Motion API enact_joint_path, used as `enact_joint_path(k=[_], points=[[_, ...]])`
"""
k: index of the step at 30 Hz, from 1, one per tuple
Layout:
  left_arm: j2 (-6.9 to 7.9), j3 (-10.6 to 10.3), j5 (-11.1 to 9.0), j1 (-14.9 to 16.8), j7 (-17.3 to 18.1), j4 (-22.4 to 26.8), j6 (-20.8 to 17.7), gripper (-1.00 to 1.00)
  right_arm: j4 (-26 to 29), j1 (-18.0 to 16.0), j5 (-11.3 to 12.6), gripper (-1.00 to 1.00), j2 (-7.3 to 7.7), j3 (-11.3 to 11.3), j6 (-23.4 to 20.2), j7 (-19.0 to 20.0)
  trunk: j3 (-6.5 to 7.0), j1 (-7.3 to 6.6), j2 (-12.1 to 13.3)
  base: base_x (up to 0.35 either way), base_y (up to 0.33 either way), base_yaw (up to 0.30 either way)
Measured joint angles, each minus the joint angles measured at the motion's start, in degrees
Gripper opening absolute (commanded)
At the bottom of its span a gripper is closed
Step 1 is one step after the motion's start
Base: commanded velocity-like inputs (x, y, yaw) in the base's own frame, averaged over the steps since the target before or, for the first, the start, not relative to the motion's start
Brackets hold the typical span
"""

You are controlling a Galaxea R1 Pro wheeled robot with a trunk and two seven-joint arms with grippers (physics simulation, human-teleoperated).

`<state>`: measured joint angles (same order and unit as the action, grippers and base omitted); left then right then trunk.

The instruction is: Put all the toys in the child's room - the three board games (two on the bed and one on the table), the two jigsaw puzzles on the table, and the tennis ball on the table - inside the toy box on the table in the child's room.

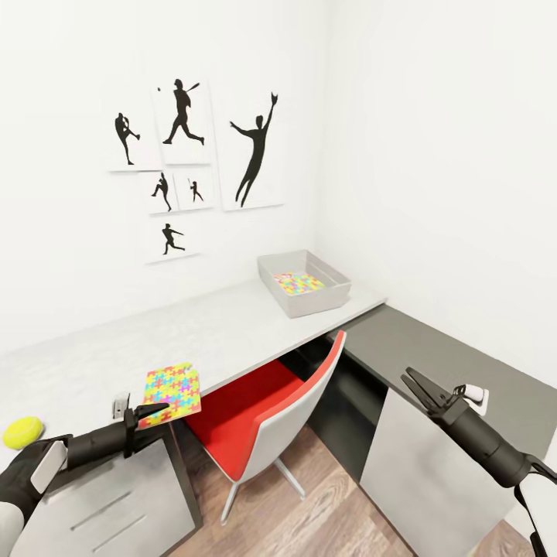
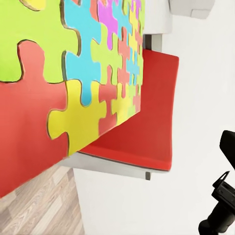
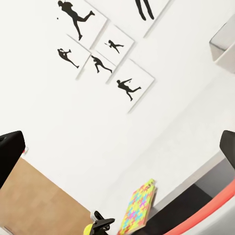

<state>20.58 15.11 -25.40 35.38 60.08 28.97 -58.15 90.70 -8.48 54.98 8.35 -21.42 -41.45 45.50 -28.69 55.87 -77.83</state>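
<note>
Desk corner in a child's room, seen from the head camera. Left gripper [image 1: 155,410] open at the near edge of a jigsaw puzzle [image 1: 172,394], sheet resting on and jutting over the front edge of the pale marbled table [image 1: 224,333]. Close in the left wrist view, same jigsaw puzzle [image 2: 73,83] pressed right up against the lens, interlocked pieces in green, red, blue, yellow and pink, with the red chair seat [image 2: 147,112] beyond it. Tennis ball [image 1: 22,432] resting on the tabletop just behind the left gripper, beside the arm's wrist. Second jigsaw puzzle [image 1: 299,283] lying flat inside the light-grey toy box [image 1: 309,302], well ahead of the left gripper at the far end of the table, near the room's corner. Red-and-white chair [image 1: 271,418] tucked under the table between the two arms. Right gripper [image 1: 414,382] empty, jaws wide open, hovering over the lower dark-grey cabinet [image 1: 433,348], well apart from the toy box. From the right wrist camera, puzzle on the table visible far ahead past the spread fingertips [image 3: 10,156], with a sliver of the ball [image 3: 88,229] next to it. Baseball silhouette prints [image 1: 186,155] on the white wall above the table.
</note>
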Motion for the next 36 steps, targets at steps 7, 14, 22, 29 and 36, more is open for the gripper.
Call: enact_joint_path(k=[7, 14, 22, 29, 36], points=[[0.00, 0.06, 0.01, 0.00, 0.00, -0.01, 0.00, 1.00, 0.01, -0.07, 0.00, 1.00, 0.00, 0.01, -0.01, 0.00, 0.00, 0.00, 0.00, 0.000, 0.017, 0.000], [0.00, 0.06, 0.00, 0.01, 0.00, 0.01, 0.00, 1.00, 0.01, -0.09, -0.01, 1.00, 0.00, 0.02, 0.04, 0.00, 0.00, 0.00, 0.00, 0.001, 0.002, 0.000], [0.01, 0.06, 0.00, 0.00, 0.00, -0.01, 0.00, 1.00, 0.01, -0.09, -0.01, 1.00, 0.00, 0.02, 0.05, 0.00, 0.00, -0.01, 0.00, 0.080, 0.048, 0.000], [0.00, 0.06, 0.00, 0.00, 0.00, 0.00, 0.00, 1.00, 0.01, -0.09, -0.01, 1.00, 0.00, 0.02, 0.05, 0.00, 0.00, 0.00, 0.00, 0.008, 0.004, 0.000], [0.01, 0.06, 0.01, 0.00, 0.00, -0.01, 0.00, 1.00, 0.01, -0.09, 0.00, 1.00, 0.00, 0.02, 0.05, -0.01, 0.00, 0.00, 0.00, 0.000, 0.000, 0.000]])
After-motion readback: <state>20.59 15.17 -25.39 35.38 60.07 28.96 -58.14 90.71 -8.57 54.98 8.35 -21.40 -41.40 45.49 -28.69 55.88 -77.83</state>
